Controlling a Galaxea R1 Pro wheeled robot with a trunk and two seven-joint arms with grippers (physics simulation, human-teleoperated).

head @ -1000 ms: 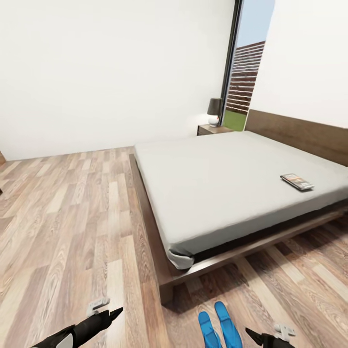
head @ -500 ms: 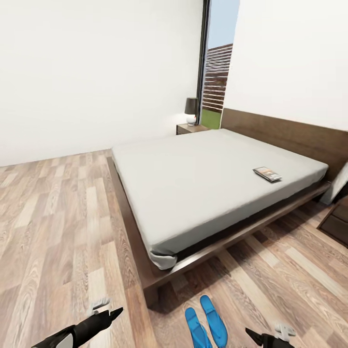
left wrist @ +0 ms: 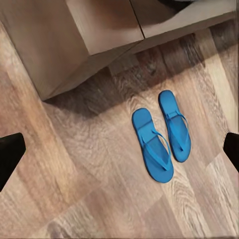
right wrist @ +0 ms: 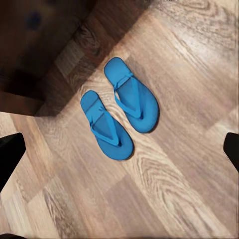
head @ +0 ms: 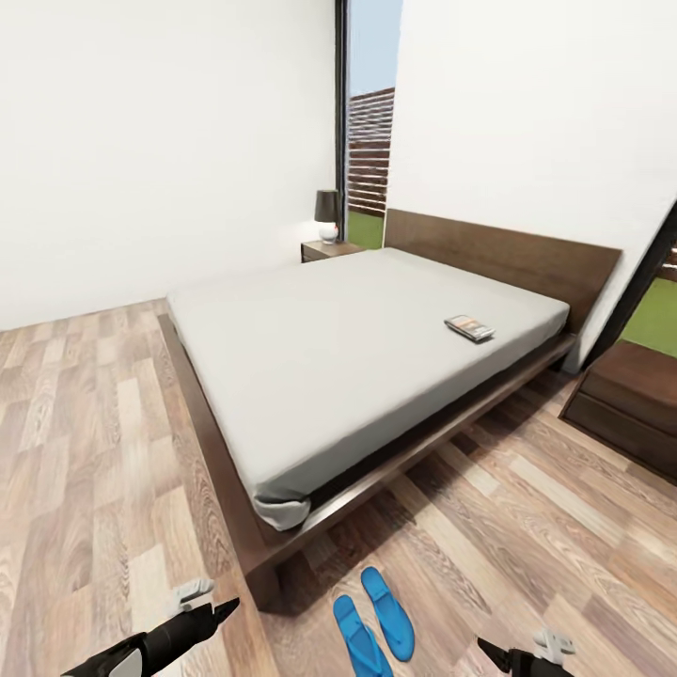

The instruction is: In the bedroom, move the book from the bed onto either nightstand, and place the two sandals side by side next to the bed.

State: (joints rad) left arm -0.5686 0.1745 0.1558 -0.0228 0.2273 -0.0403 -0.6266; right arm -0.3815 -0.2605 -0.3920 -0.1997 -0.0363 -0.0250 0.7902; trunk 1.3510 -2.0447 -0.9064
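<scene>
Here, head view: the bed (head: 357, 357) stands cornerwise in the bedroom, its off-white mattress bare, its dark headboard against the far wall.
Book: the book (head: 469, 327) lies flat on the mattress, near the headboard end and close to the right-hand edge.
Nightstands: one nightstand (head: 329, 250) sits at the far side of the bed with a lamp (head: 326, 215) on it; another nightstand (head: 632, 401) stands on the floor (head: 85, 470) to the right, beside the headboard end.
Sandals: the two sandals (head: 374, 621) lie side by side on the floor just off the bed's near corner.
Grippers: the left gripper (head: 209, 606) and right gripper (head: 519, 653) hang low over the floor, holding nothing.
Left wrist view: the sandals (left wrist: 160, 134) are parallel, close together, beside the bed frame's corner; fingers spread wide.
Right wrist view: the sandals (right wrist: 119, 113) lie on planks near the frame's shadow; fingers spread wide.
</scene>
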